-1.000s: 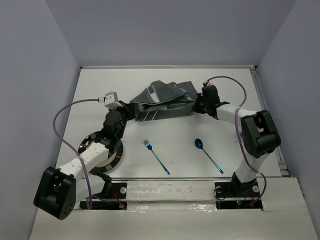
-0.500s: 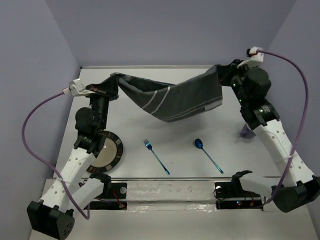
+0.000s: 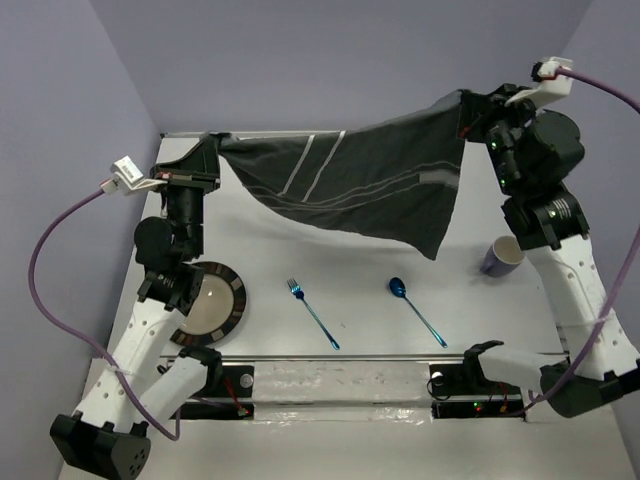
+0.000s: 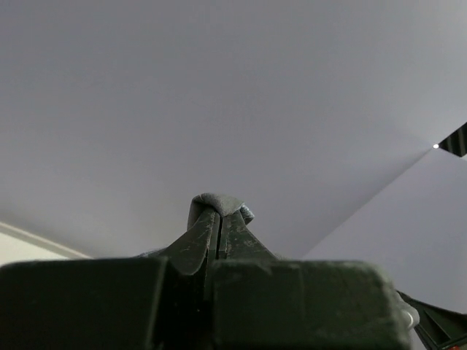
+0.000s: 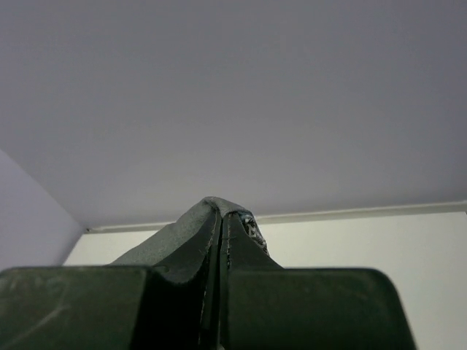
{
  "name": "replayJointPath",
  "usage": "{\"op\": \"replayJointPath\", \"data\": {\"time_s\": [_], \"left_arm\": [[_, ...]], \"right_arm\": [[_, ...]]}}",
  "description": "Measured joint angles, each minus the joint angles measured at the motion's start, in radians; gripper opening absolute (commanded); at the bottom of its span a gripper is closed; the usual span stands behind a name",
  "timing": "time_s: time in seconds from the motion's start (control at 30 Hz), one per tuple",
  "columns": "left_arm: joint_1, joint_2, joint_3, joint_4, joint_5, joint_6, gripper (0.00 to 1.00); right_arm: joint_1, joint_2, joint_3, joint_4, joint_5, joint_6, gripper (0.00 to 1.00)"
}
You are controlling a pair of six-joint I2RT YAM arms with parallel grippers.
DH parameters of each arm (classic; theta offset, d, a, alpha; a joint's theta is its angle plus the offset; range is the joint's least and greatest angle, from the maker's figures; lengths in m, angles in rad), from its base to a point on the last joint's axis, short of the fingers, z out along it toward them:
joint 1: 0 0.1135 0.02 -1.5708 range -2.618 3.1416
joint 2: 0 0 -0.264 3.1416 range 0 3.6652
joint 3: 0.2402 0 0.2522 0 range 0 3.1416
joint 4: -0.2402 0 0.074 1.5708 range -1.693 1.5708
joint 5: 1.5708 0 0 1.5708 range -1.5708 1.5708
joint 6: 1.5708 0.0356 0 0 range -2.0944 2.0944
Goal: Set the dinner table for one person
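A dark grey placemat (image 3: pixel 370 185) with pale stripes hangs spread out in the air above the white dinner table (image 3: pixel 350 270). My left gripper (image 3: pixel 212 147) is shut on its left corner; in the left wrist view a fold of cloth (image 4: pixel 215 203) sticks out of the closed tips. My right gripper (image 3: pixel 465 105) is shut on its right corner, and grey cloth (image 5: pixel 219 211) shows between the shut fingers in the right wrist view. On the table lie a dark-rimmed plate (image 3: pixel 208 302), a blue fork (image 3: pixel 313 312) and a blue spoon (image 3: pixel 416 309). A purple cup (image 3: pixel 500 257) stands at the right.
Purple cables loop out from both wrists. Lilac walls close in the table on the left, back and right. The arm bases and a metal rail run along the near edge (image 3: pixel 350 357).
Both grippers have lifted the placemat from a crumpled heap on the table, moved apart and raised it, so it now hangs stretched and unfolded. The purple cup has come into view.
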Motion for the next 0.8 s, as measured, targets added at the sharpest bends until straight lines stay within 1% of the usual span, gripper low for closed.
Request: {"op": "replayJointPath", "data": {"time_s": [0.17,0.27,0.4,0.47,0.5,0.6,0.7,0.73,0.77,0.8], "left_arm": [[0.007,0.1,0.001,-0.001,-0.005,0.006,0.0],[0.053,0.217,0.026,-0.007,0.02,0.006,0.0],[0.121,0.395,0.146,-0.032,0.073,0.005,0.0],[0.151,0.492,0.252,-0.039,0.116,0.006,0.0],[0.156,0.514,0.283,-0.044,0.128,0.006,0.0],[0.168,0.563,0.383,-0.047,0.178,0.009,0.0],[0.169,0.543,0.394,-0.021,0.212,0.012,0.0],[0.169,0.528,0.384,-0.003,0.223,0.006,0.04],[0.169,0.503,0.335,0.043,0.233,-0.003,0.1],[0.169,0.478,0.292,0.069,0.239,-0.014,0.27]], "right_arm": [[-0.014,0.137,0.023,-0.014,-0.001,-0.018,0.0],[-0.05,0.269,0.081,-0.038,-0.031,-0.017,0.0],[-0.126,0.491,0.294,-0.066,-0.105,-0.006,0.0],[-0.158,0.61,0.446,-0.089,-0.133,0.003,0.0],[-0.169,0.658,0.518,-0.103,-0.147,0.007,0.0],[-0.186,0.718,0.645,-0.124,-0.18,0.013,0.0],[-0.186,0.683,0.654,-0.124,-0.212,0.013,0.0],[-0.186,0.637,0.587,-0.077,-0.226,0.014,0.0],[-0.185,0.582,0.508,-0.043,-0.237,0.015,0.0],[-0.184,0.507,0.396,-0.023,-0.257,0.019,0.0]]}}
